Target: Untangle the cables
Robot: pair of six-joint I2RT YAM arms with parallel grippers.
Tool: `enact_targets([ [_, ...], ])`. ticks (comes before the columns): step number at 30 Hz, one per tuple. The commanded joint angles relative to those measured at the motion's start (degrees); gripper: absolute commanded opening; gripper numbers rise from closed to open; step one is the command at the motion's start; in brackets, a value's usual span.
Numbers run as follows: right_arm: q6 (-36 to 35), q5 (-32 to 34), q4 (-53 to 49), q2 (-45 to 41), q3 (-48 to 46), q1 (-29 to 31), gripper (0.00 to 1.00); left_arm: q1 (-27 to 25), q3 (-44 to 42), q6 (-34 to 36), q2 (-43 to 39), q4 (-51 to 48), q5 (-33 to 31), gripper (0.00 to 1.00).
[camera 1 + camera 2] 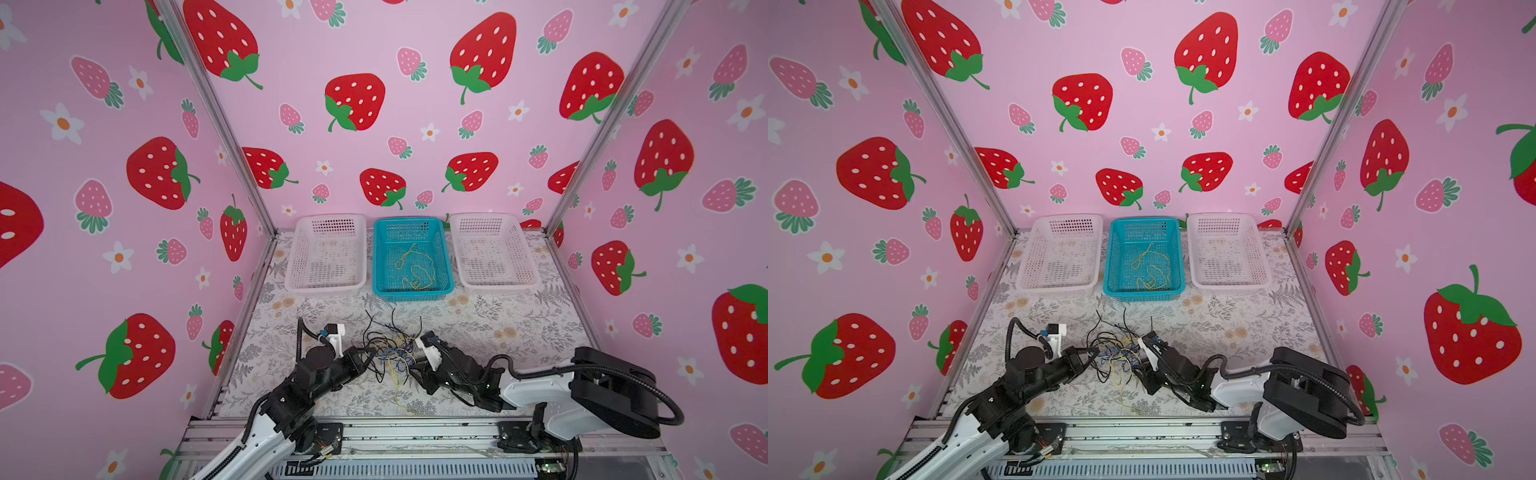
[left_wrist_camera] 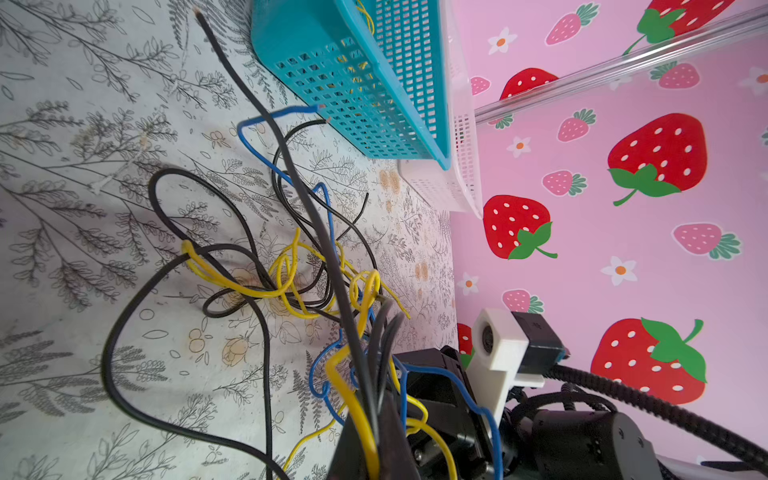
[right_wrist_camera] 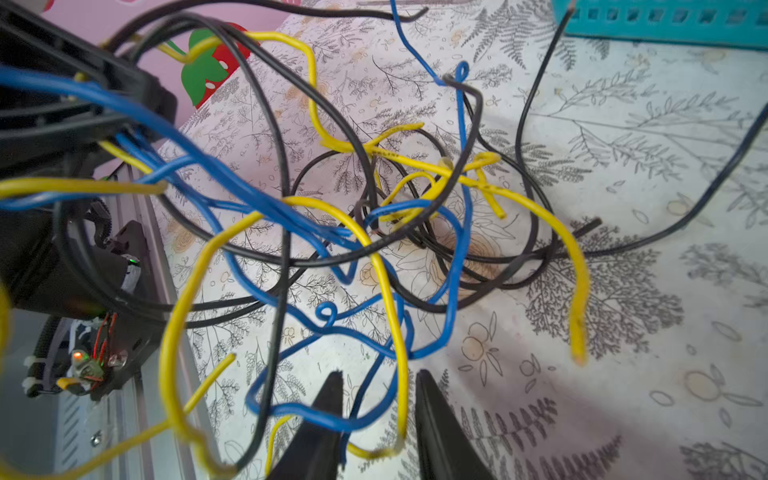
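— Right gripper (image 3: pixel 378 374) fingers sat apart, 1 blue and 1 yellow strand running between them. Left gripper (image 2: pixel 376 440) was pinched tight on the cables (image 1: pixel 390 353), bunched over the table (image 1: pixel 519 332) between both arms.

— So mid-separation, I'd guess. Next it needed to clamp just 1 strand and pull gently sideways, or the knot tightens.

top views: high, behind arms, facing down | wrist views: close, share cables (image 2: pixel 328 249)

lt bright, even | shdws soft | near cables (image 3: pixel 83 185) blurry | edges warped
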Motion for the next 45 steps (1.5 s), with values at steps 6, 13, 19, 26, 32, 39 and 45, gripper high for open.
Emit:
enact_targets([
  [6,0.41,-2.41,5.52,-1.17,-2.51,-0.31,0.22,-0.29,2.31,-0.82,-2.89,-1.20,-1.60,0.00],
  [13,0.91,-6.30,8.82,-1.21,-4.17,-0.24,0.24,-0.28,2.24,-0.95,-3.24,-0.93,-2.26,0.00],
  [19,1.49,-5.80,11.77,-0.77,-4.82,-0.23,0.14,-0.29,2.01,-1.17,-3.07,-0.40,-2.02,0.00],
  [26,0.35,-4.70,10.68,-1.79,-4.90,-0.27,0.04,-0.27,1.89,-0.82,-5.91,-3.61,-2.52,0.00],
  [32,-1.86,-0.40,3.35,-9.16,-6.28,-0.31,0.00,-0.23,0.87,-0.60,-8.16,-6.78,-4.08,0.00],
  [39,-4.00,8.28,-11.05,-27.28,-8.08,-1.07,0.00,-0.21,0.41,0.58,-7.17,-8.73,-3.61,0.00],
  [45,-4.92,16.68,-29.65,-45.92,-5.69,-4.93,0.00,-0.17,0.20,1.42,-6.44,-9.92,-3.95,0.00],
])
